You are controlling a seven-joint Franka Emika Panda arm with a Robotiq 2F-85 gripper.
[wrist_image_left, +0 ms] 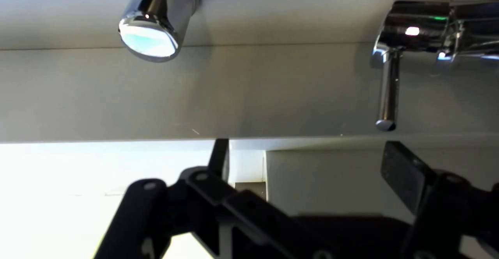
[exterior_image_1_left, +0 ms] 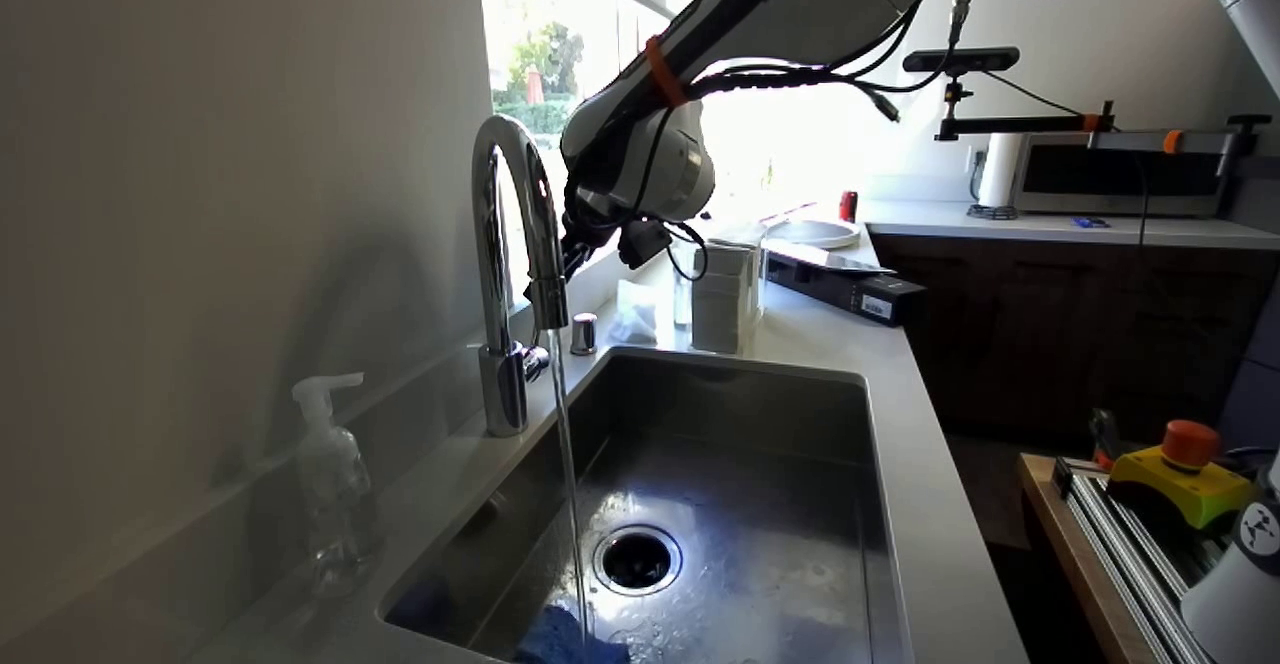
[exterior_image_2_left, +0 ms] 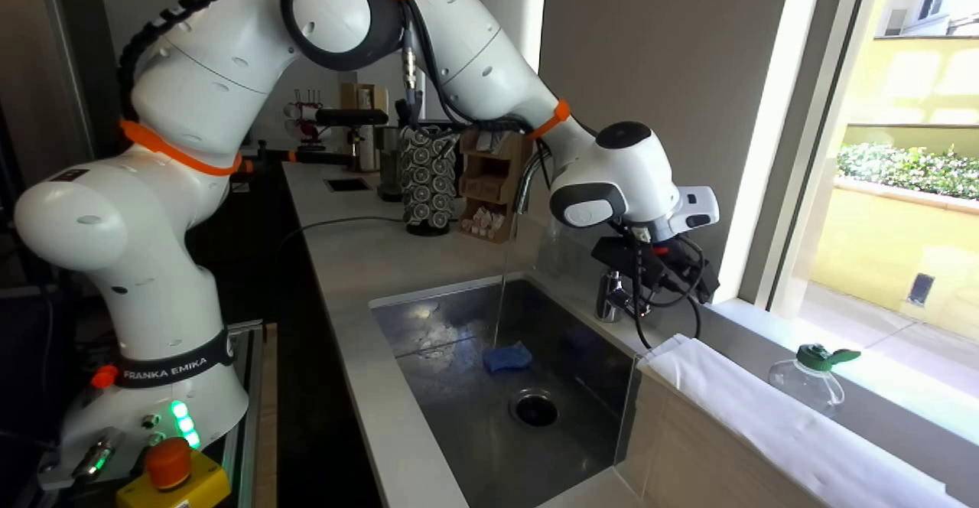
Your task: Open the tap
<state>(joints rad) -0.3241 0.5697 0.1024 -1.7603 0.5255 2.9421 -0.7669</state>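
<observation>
In the wrist view the gripper is spread wide, its two black fingers far apart and nothing held between them. Above the finger at picture right shows the base of the tap — its thin lever points down toward that finger, the two apart. A chrome cylinder shows at upper left, to the side of the tap.

In an exterior view the tap stands upright on the counter along the wall side of the sink, its high spout arched out over the basin. A stream of water runs from the spout down to a blue piece, cloth or sponge, near the drain. A clear soap dispenser stands beside the wall. The arm reaches in behind the spout, which hides part of the gripper.

In an exterior view the arm bends over the sink, the gripper near the tap's base — its fingers hard to make out among dark parts and cables. A clear bottle with a green cap stands by the window, just beyond a white sheet.
</observation>
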